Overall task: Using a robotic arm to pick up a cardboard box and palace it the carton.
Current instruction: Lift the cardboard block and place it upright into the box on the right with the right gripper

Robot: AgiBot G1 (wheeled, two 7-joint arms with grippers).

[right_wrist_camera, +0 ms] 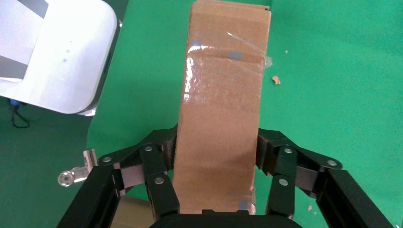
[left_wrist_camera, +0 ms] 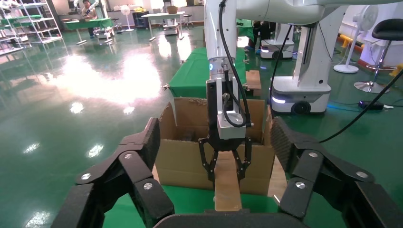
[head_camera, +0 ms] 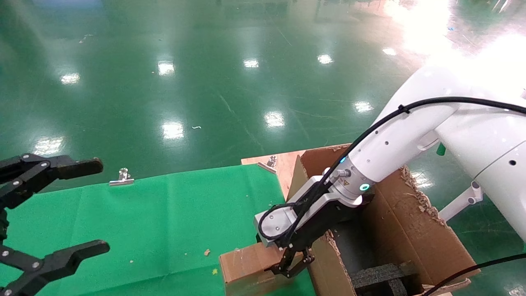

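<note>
Hidden and cut-off parts

In the head view the cardboard box (head_camera: 246,267) is cut off by the lower edge, and its end near the carton (head_camera: 415,230) is covered by the right gripper (head_camera: 292,263). The carton's near corner and the black foam (head_camera: 382,274) are also cropped there. The left gripper (head_camera: 53,209) is cut by the side edge. In the right wrist view the box's near end is hidden behind the gripper body.
</note>
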